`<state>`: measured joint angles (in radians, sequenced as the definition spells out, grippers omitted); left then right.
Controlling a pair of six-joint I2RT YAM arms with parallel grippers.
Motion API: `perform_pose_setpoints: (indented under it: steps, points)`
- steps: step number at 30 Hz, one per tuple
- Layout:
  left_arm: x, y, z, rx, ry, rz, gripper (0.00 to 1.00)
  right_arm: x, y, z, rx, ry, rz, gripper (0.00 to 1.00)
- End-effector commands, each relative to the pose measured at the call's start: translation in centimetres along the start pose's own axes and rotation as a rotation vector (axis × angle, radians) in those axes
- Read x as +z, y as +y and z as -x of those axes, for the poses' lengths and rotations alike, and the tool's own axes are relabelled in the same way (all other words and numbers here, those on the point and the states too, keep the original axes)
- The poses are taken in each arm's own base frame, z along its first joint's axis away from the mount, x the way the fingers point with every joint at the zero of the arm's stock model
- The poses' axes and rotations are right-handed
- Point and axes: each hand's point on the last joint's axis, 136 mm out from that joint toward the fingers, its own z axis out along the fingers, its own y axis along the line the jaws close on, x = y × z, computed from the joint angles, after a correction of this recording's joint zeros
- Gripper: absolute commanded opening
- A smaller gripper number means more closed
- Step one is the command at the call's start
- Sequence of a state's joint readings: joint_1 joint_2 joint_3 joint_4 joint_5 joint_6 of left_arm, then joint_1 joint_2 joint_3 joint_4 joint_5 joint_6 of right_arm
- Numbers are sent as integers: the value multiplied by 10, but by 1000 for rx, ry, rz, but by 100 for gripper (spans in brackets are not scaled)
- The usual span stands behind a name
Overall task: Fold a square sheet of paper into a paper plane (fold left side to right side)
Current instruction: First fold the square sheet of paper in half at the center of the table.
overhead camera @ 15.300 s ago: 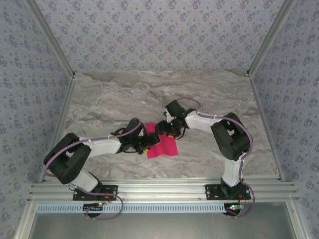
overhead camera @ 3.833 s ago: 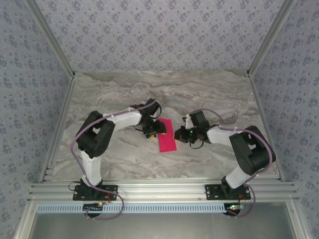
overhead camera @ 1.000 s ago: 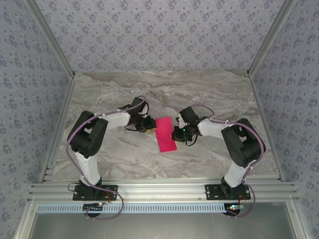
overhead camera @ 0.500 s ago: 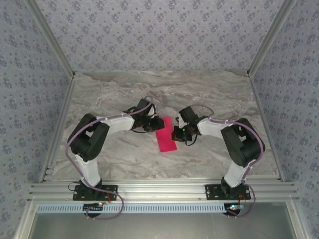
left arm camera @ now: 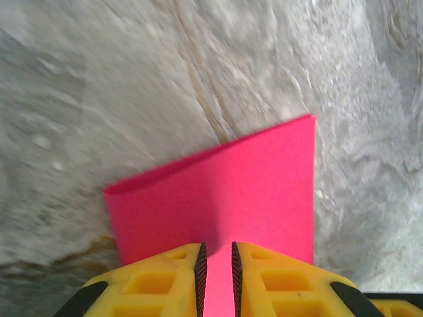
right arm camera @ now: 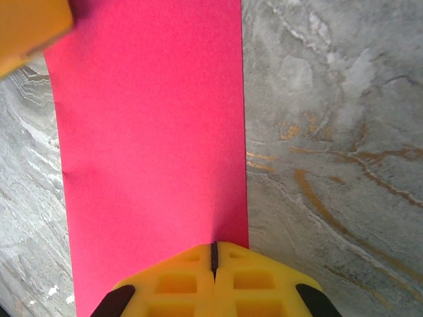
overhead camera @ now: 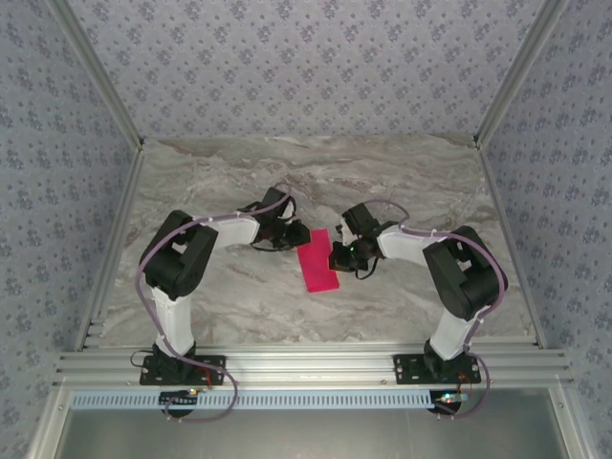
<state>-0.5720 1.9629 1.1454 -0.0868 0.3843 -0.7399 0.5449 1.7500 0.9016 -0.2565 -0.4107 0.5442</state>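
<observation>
Two pincers [left arm camera: 216,247] [right arm camera: 213,246] at folded sheet [overhead camera: 317,266] (magenta)

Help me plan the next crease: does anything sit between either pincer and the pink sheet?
Nothing visible does. The left pincer and right pincer both sit directly over the pink sheet, at opposite sides.

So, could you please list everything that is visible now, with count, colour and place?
paper: one, bright pink, folded into a narrow strip, flat on the table between the grippers
table: one, grey marble pattern, under everything
walls: three, blue-grey patterned, around the table
metal rails: silver, along the near edge
left gripper: one, yellow fingers slightly apart, over the paper's left side
right gripper: one, yellow fingers shut, at the paper's right side
</observation>
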Motion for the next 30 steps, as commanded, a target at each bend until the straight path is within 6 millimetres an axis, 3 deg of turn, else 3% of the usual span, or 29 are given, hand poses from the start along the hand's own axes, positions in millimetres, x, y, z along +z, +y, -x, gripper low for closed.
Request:
perform_pose_setpoints:
  steps: [1, 11, 20, 25, 30]
  points:
    - [1, 25, 21, -5, -38, 85, 20, 19, -56, -53, 53, 166, -217, 0]
    - [6, 45, 56, -21, -40, 141, 20, 19, -52, -54, 50, 166, -208, 0]
    - [-45, 10, 67, 39, -119, 65, 25, 23, -45, -52, 65, 152, -173, 0]
    - [-59, -24, 39, 59, -117, -55, 25, 23, -44, -51, 71, 147, -164, 0]
    - [-36, -42, 0, 47, -60, -133, 25, 24, -42, -49, 77, 141, -157, 0]
